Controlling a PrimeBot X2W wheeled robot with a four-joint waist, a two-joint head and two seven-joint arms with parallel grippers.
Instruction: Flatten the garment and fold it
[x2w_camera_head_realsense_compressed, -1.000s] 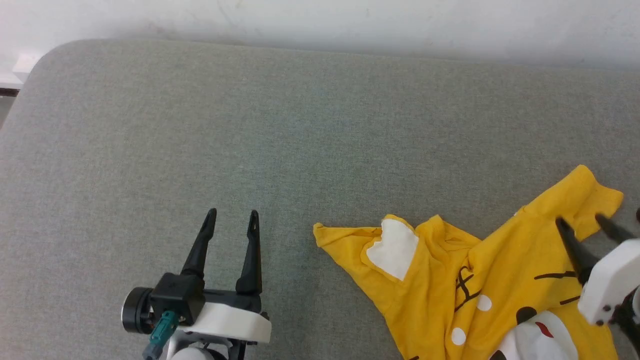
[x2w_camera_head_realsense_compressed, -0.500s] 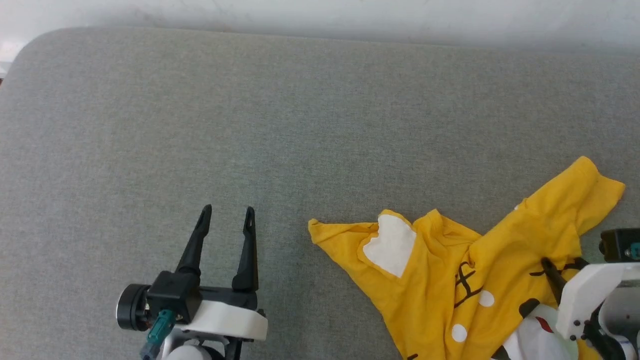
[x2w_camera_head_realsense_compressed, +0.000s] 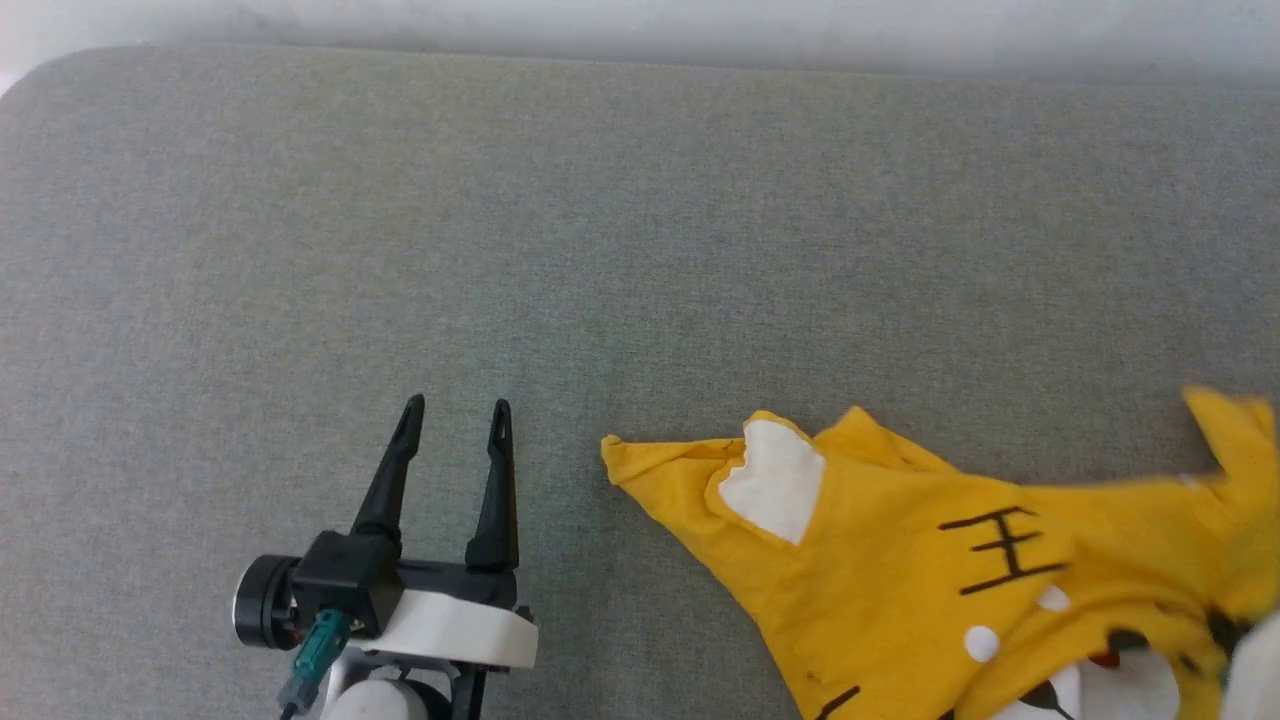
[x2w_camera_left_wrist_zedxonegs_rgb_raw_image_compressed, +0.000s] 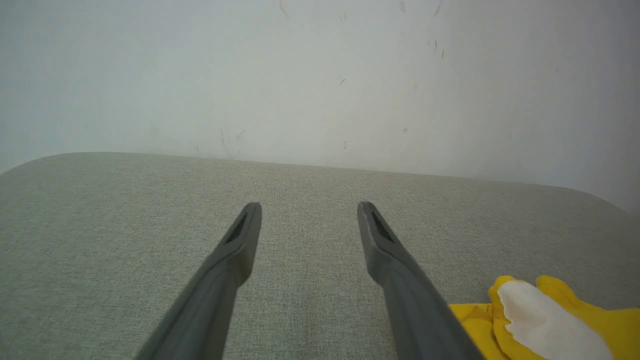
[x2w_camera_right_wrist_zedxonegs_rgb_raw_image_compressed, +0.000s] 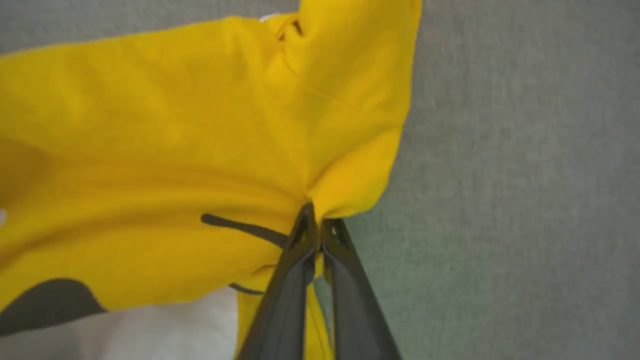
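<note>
Garment (x2w_camera_right_wrist_zedxonegs_rgb_raw_image_compressed: 175, 125) pinched tight in right hand (x2w_camera_right_wrist_zedxonegs_rgb_raw_image_compressed: 316, 214), left hand (x2w_camera_head_realsense_compressed: 458, 405) spread wide

The garment (x2w_camera_head_realsense_compressed: 900, 560) runs off-frame (lower right); blurred there

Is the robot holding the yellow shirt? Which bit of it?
Yes. The right gripper pinches the garment at a fold of yellow cloth beside a black stripe, near its edge. The left gripper is open, holding nothing.
</note>
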